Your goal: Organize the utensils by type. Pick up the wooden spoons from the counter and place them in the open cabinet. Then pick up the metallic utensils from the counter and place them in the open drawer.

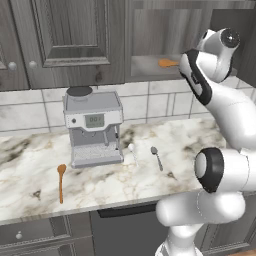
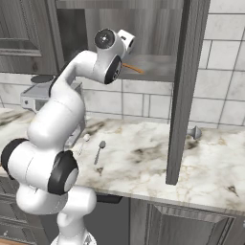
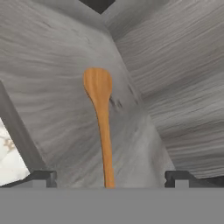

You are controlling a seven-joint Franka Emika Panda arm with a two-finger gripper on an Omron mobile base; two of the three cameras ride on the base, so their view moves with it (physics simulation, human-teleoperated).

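Observation:
My gripper (image 3: 111, 177) is open inside the open cabinet (image 1: 147, 65), its fingertips (image 3: 43, 177) wide apart. One wooden spoon (image 3: 101, 118) lies flat on the grey shelf with its handle end between the jaws, untouched by them. Its bowl (image 1: 167, 63) and handle (image 2: 133, 68) also show past my hand in the base views. The other wooden spoon (image 1: 61, 182) lies on the counter (image 1: 30, 175) at the front left. Two metallic spoons, one pale (image 1: 132, 152) and one darker (image 1: 156, 157), lie side by side mid-counter, the darker also seen from the right (image 2: 99, 151).
A coffee machine (image 1: 93, 127) stands on the counter left of the metallic spoons. The cabinet's open door (image 2: 184, 91) hangs edge-on to the right of my arm. A dark dishwasher handle (image 1: 125, 210) juts out under the counter front. A small grey knob (image 2: 194, 132) sits on the open cabinet door.

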